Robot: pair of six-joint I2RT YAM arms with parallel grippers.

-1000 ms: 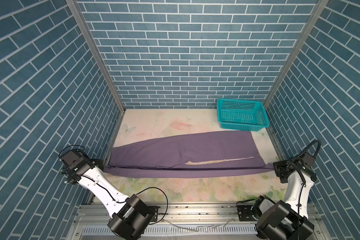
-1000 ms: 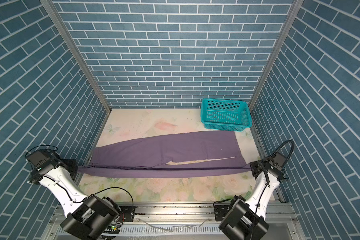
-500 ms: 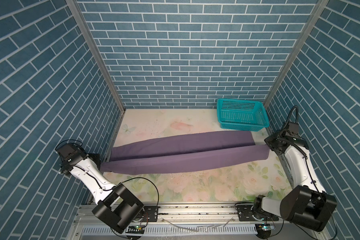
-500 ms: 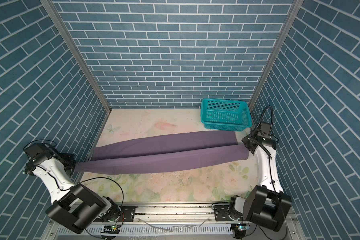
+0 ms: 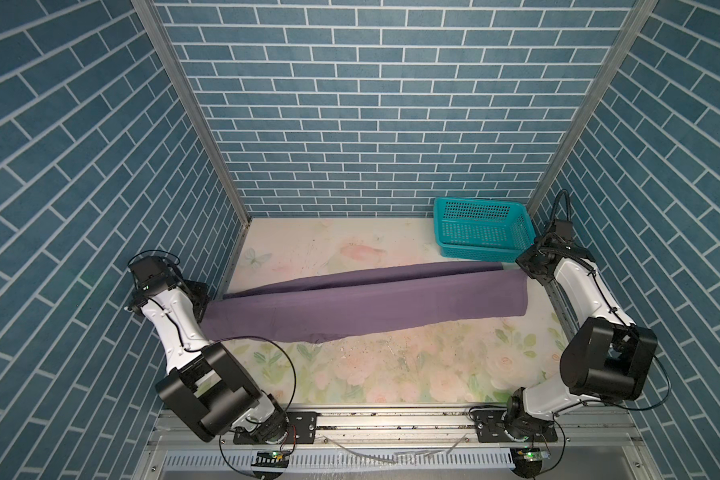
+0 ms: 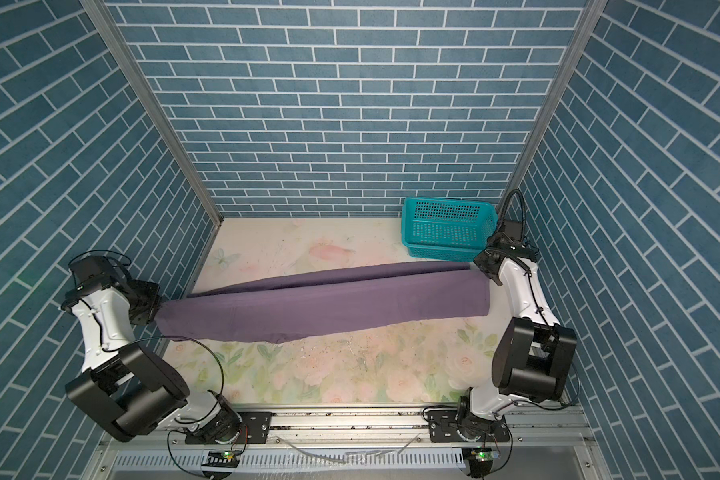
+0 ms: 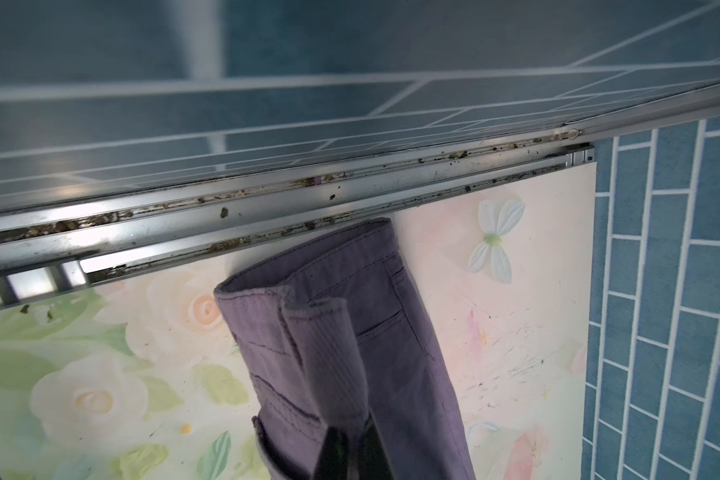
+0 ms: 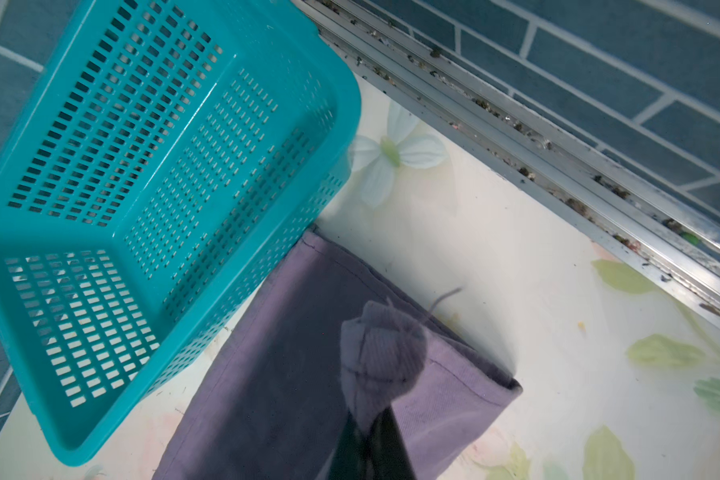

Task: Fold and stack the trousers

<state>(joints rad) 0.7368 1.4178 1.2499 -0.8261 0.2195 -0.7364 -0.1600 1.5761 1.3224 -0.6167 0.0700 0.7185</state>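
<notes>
Floral tabletop (image 5: pixel 391 374), left pincer (image 7: pixel 352 434) and right pincer (image 8: pixel 368 426) nipping trousers (image 5: pixel 391 303) ends, jaws mostly cropped.

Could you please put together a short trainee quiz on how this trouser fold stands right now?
1. Choose: the left gripper and the right gripper are each shut on A) an end of the trousers, B) a towel, C) nothing.
2. Fill in: in both top views the teal basket stands at the table's far ___ corner.
3. True or false: the trousers lie inside the basket.
Key: 1 A; 2 right; 3 false, they stretch across the table outside it.
</notes>
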